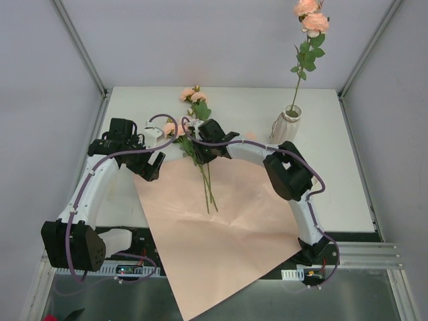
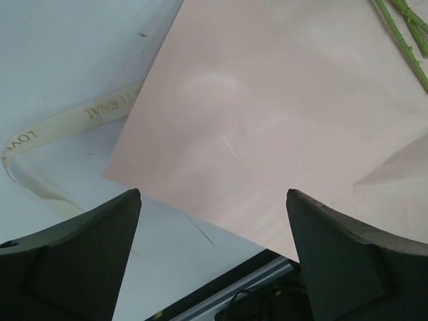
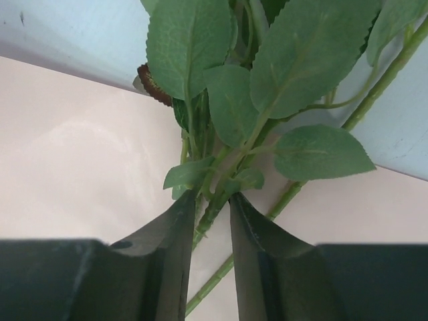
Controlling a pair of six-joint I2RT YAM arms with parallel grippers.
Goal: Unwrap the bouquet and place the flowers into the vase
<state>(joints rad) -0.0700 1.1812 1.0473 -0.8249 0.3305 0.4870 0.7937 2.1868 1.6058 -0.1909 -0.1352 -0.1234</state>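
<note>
Frame centre, top view — right gripper pinches the flowers by their stems over the pink paper; left gripper spread wide at the sheet's left edge; vase, upper right, holds one rose stem

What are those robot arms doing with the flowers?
They're putting the flowers into the vase. The pink paper lies unfolded under them. The right pincer has its fingers either side of their stems; whether it grips yet is unclear. The left pincer hangs open over the paper's edge, near the loose ribbon. One rose stem already stands in the vase.
</note>
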